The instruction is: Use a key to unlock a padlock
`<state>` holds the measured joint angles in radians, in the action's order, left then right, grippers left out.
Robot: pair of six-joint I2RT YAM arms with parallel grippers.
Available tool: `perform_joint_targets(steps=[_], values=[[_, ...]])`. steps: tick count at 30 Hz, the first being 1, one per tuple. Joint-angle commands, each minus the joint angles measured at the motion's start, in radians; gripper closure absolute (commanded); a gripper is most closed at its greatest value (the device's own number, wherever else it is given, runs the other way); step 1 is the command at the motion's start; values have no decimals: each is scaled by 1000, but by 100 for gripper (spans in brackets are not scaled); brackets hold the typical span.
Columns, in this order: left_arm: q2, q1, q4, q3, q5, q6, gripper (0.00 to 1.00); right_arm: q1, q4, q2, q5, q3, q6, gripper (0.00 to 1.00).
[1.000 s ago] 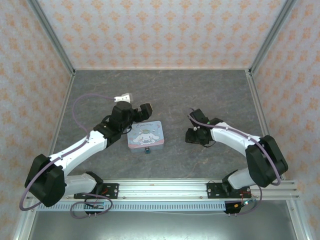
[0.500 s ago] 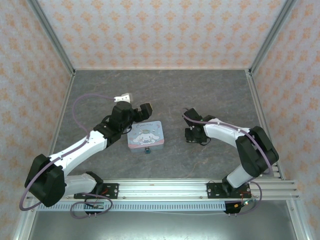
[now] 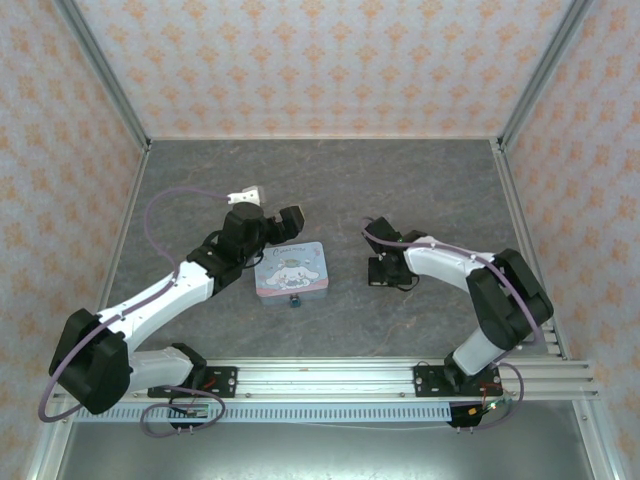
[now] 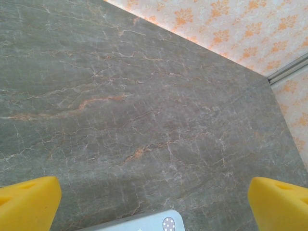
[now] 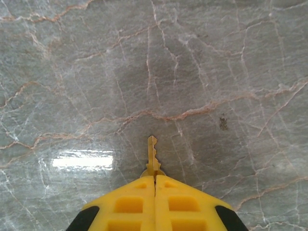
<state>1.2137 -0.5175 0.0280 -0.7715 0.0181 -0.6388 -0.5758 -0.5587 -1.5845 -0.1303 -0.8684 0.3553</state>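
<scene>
A small brass key [image 5: 152, 154] sticks out forward from the tips of my right gripper [image 5: 154, 177], which is shut on its head just above the marble table. In the top view this right gripper [image 3: 378, 270] is right of the tin. The padlock [image 3: 295, 301], tiny and dark, hangs from the clasp on the tin's near side. My left gripper [image 3: 285, 225] hovers at the tin's far left corner. Its yellow fingers [image 4: 26, 202] are spread wide in the left wrist view, so the left gripper [image 4: 154, 204] is open with nothing in it.
The pastel square tin [image 3: 292, 268] with a cartoon dog sits mid-table, and its corner [image 4: 159, 224] shows between the left fingers. Patterned walls and metal posts [image 3: 100, 70] enclose the table. An aluminium rail [image 3: 320, 375] runs along the near edge.
My right gripper has shut on the key and shifted slightly left towards the tin. The left arm has not moved.
</scene>
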Motion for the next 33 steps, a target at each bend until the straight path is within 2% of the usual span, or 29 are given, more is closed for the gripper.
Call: perform_joint_targets(steps=[1,8,13,17,23,28,33], values=[[-40,-8,-37,-44,-33,4,0,-6,-11,65,28,18,-20,100],[-69,-8,-115,-109,-4,-53,0,-6,106,245,8,53,-111,100],[-50,-7,-233,-219,88,-129,0,-6,237,388,-38,78,-225,100],[-43,-8,-190,-253,218,-171,3,-6,450,516,-132,148,-341,100],[-56,-11,-116,-261,335,-152,9,-6,689,626,-281,224,-557,100],[-42,-33,-94,-274,413,-136,18,-6,678,646,-313,202,-666,100],[15,-92,-80,-307,460,-106,30,-6,666,642,-329,188,-681,100]])
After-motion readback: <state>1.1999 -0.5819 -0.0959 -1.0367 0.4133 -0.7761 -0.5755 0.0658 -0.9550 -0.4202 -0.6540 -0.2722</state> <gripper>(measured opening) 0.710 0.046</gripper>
